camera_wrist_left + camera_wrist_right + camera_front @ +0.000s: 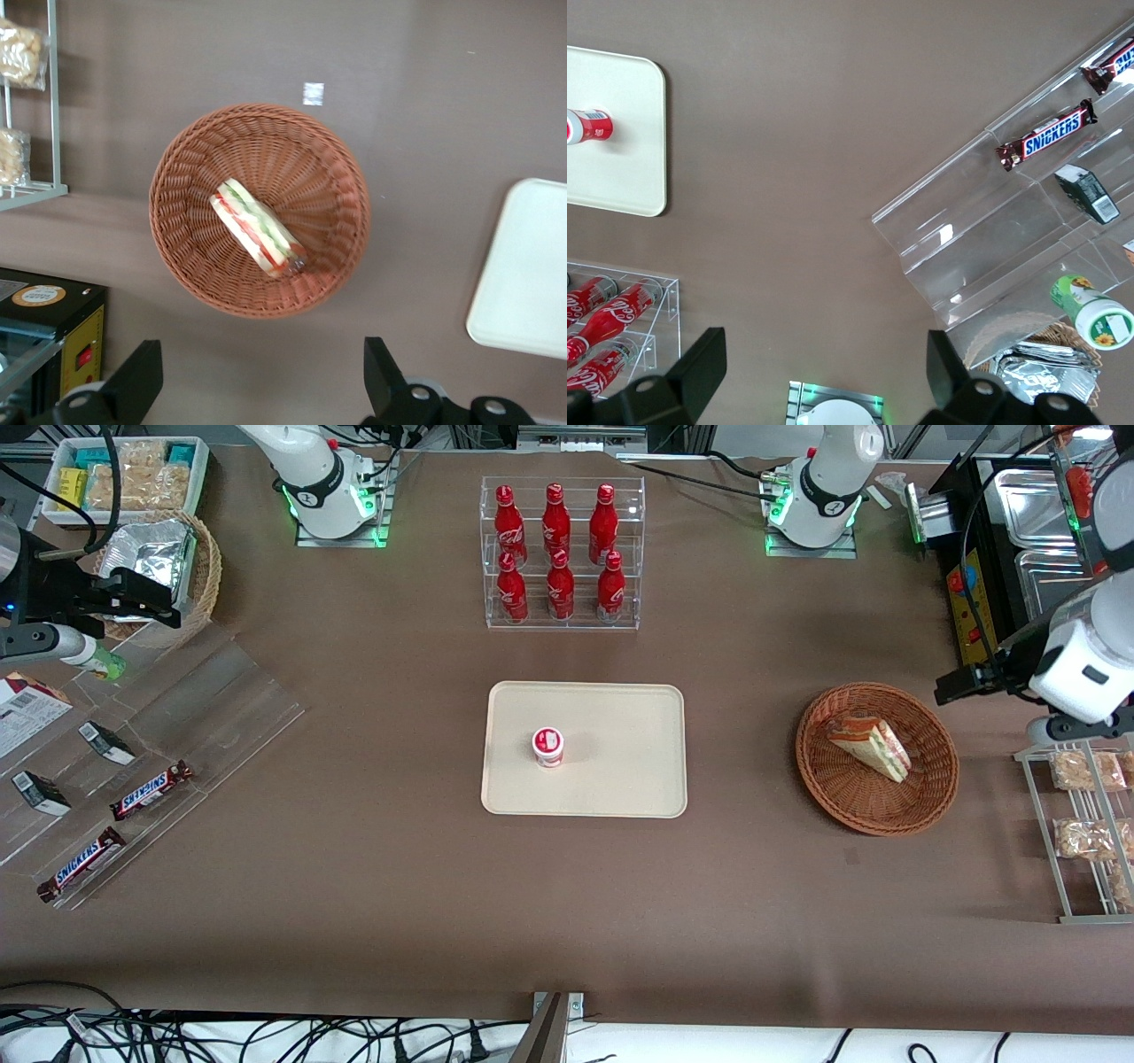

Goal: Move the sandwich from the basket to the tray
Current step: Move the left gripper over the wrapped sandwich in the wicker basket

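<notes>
The sandwich, a white-bread wedge with red and green filling, lies in the reddish-brown wicker basket toward the working arm's end of the table. In the left wrist view the sandwich lies near the basket's middle. The beige tray lies mid-table and holds a small red-and-white cup. A corner of the tray shows in the wrist view. My left gripper hangs open and empty above the table beside the basket, a little farther from the front camera. Its fingers stand wide apart.
A clear rack of red bottles stands farther back than the tray. A metal wire rack with snack packs and a black box flank the basket. A clear display with Snickers bars and a tan foil-lined basket lie toward the parked arm's end.
</notes>
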